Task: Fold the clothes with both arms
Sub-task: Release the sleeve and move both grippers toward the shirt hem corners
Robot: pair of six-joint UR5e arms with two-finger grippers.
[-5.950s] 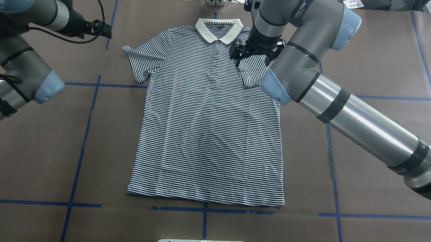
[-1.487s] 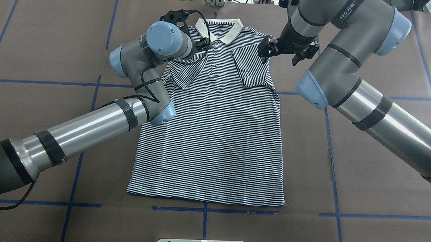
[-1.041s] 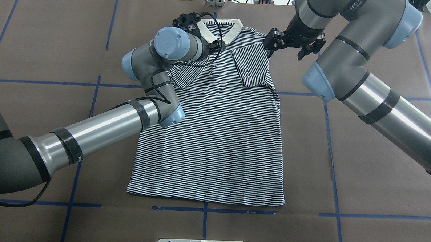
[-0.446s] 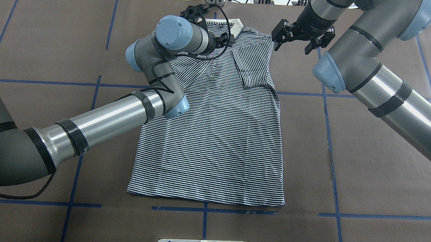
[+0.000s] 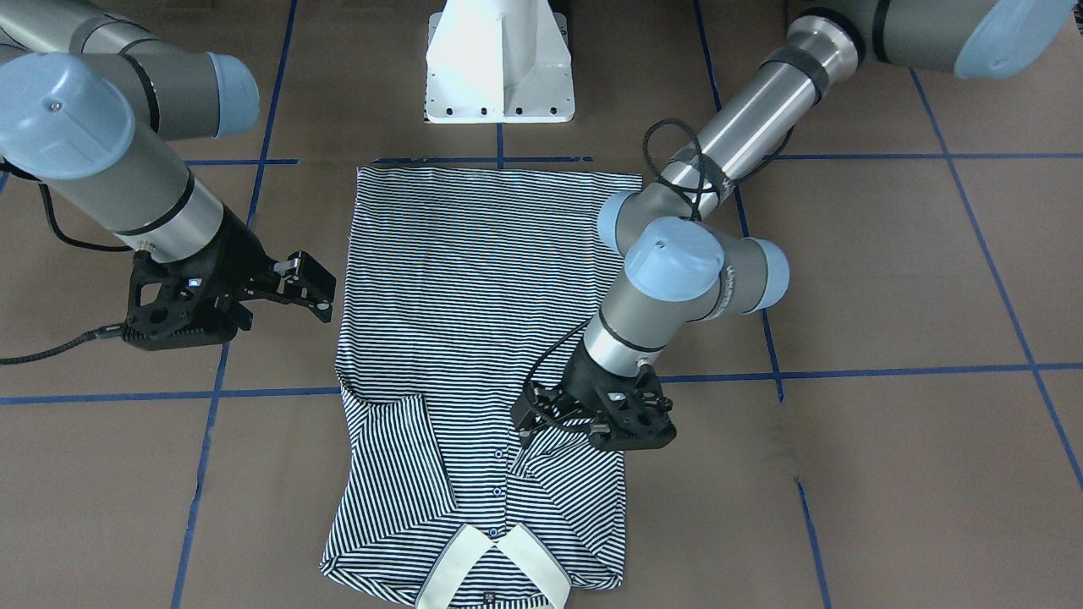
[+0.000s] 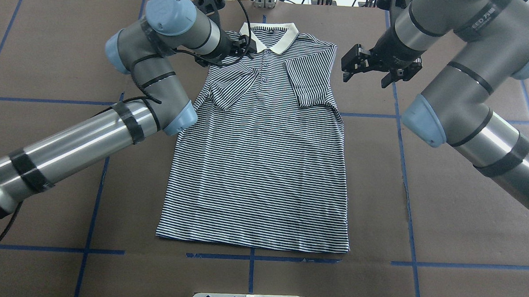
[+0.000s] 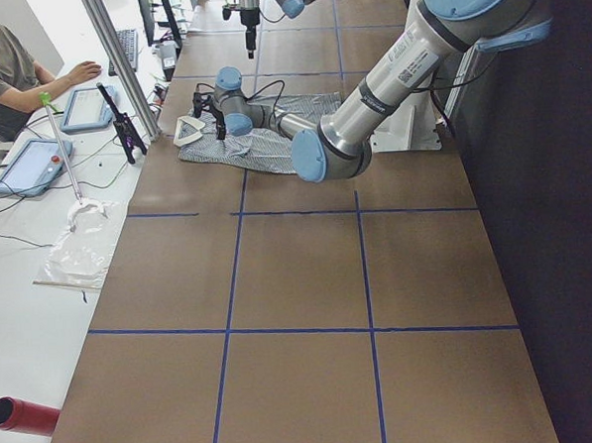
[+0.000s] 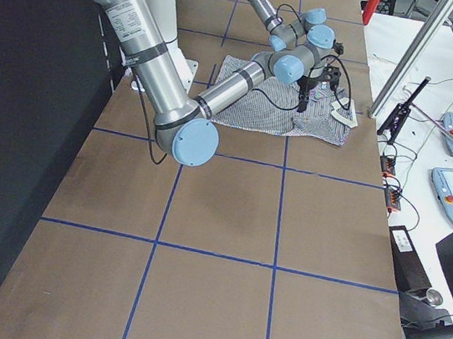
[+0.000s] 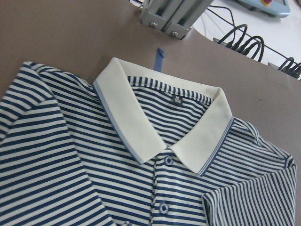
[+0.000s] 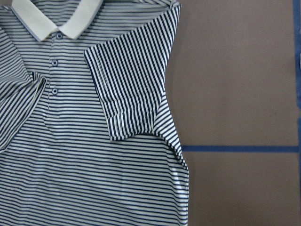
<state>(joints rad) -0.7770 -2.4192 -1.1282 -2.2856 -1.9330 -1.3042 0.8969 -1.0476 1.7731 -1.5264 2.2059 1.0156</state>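
Both sleeves (image 6: 309, 85) folded over polo shirt (image 6: 259, 166), white pedestal (image 5: 499, 59) beyond. Right end effector (image 6: 349, 64) agape, empty; left end effector (image 6: 245, 49) over shirt, also agape, empty.

The worktop (image 6: 444, 219) was seen steeply from behind the robot and from opposite, and distantly along it from both ends; the collar (image 9: 131, 117) was shared, close up, by both wrist views.

The shirt (image 6: 259, 166), partly covered and partly cropped
In the overhead view the left arm (image 6: 172, 17) covers the shirt's shoulder at upper left and most of the left gripper (image 6: 244, 49), so its jaw gap cannot be judged there. The collar (image 5: 531, 568) runs off the front-facing view's bottom edge. Both side views show the shirt too small for detail.
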